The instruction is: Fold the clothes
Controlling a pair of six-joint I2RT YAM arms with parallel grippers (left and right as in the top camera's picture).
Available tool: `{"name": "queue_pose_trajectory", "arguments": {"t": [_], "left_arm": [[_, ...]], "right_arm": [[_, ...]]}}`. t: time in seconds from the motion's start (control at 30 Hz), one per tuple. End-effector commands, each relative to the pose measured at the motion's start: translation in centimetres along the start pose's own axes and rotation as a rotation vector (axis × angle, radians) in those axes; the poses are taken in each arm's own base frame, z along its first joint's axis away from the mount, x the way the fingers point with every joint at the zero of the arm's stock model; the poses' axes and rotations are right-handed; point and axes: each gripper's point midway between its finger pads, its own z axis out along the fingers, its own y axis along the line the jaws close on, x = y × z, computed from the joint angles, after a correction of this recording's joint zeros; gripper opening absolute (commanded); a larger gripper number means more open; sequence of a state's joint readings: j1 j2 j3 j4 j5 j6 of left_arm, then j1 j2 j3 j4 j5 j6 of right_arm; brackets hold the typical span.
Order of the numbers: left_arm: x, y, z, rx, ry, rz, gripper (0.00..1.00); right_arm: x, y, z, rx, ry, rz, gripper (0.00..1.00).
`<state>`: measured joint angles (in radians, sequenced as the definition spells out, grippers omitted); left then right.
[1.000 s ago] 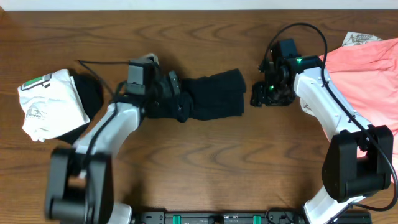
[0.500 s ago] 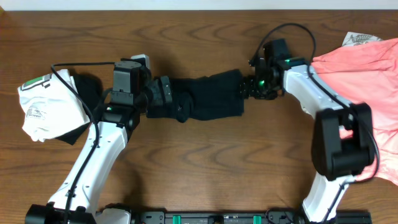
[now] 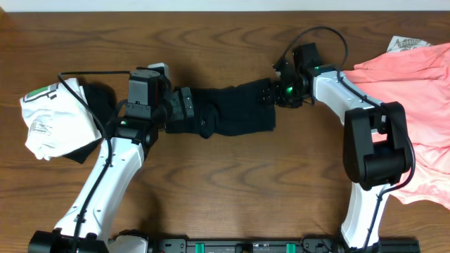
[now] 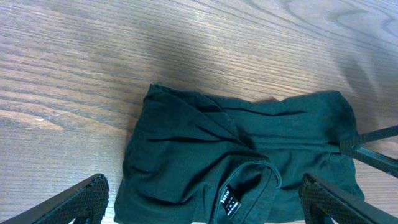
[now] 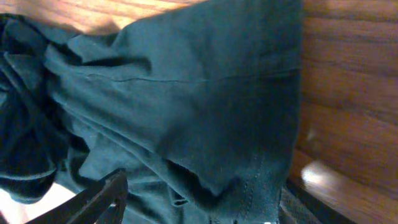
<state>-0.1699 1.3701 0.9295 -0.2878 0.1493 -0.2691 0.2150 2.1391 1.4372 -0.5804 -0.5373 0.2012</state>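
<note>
The black shirt (image 3: 235, 109) lies folded into a rough rectangle at the table's middle. My left gripper (image 3: 188, 105) is open at its left end. In the left wrist view the fingers (image 4: 205, 211) straddle the collar end with its label, over the shirt (image 4: 242, 149). My right gripper (image 3: 267, 95) is open at the shirt's upper right corner. In the right wrist view its fingers (image 5: 199, 208) spread either side of the hemmed edge (image 5: 186, 93). A white garment with green print (image 3: 53, 116) lies far left on another black one (image 3: 102, 105). A salmon-pink garment (image 3: 415, 84) lies far right.
A bit of printed cloth or paper (image 3: 406, 43) shows behind the pink garment at the back right. The left arm's cable (image 3: 84, 77) loops over the white garment. Bare wood table (image 3: 232, 183) runs along the front.
My right gripper has moved left from beside the shirt onto its right end. My left arm has shifted its pose and its gripper has drawn slightly left at the shirt's left end.
</note>
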Motion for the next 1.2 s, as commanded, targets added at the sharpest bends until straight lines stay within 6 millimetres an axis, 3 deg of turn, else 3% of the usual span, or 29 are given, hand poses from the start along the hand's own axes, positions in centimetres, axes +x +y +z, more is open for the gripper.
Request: {"name": "queue_pose_trajectory", "arguments": {"t": [0.0,0.27,0.43,0.77,0.97,1.17], "left_arm": [[-0.37,0.70,-0.03,-0.035,-0.014,0.011,0.98],[-0.39,0.72,-0.03,-0.036,-0.015,0.011,0.98],[-0.31,0.75,-0.03,-0.037,-0.011,0.011,0.98],[-0.29,0.75,-0.03,-0.037,-0.011,0.010,0.98],[-0.29,0.75,-0.03,-0.037,-0.011,0.010,0.98],[-0.29,0.75,-0.03,-0.037,-0.011,0.010,0.98]], "right_arm": [[4.66,-3.04,3.89,0.075,0.151,0.070,0.70],[5.49,-3.42,3.74,0.100,0.181,0.086,0.55],[5.47,-3.41,3.75,0.100,0.180,0.086,0.38],[5.47,-3.40,3.75,0.100,0.180,0.086,0.34],[5.34,-3.39,3.77,0.099,0.175,0.091,0.01],[4.94,-3.45,3.70,0.098,0.161,0.091,0.01]]}}
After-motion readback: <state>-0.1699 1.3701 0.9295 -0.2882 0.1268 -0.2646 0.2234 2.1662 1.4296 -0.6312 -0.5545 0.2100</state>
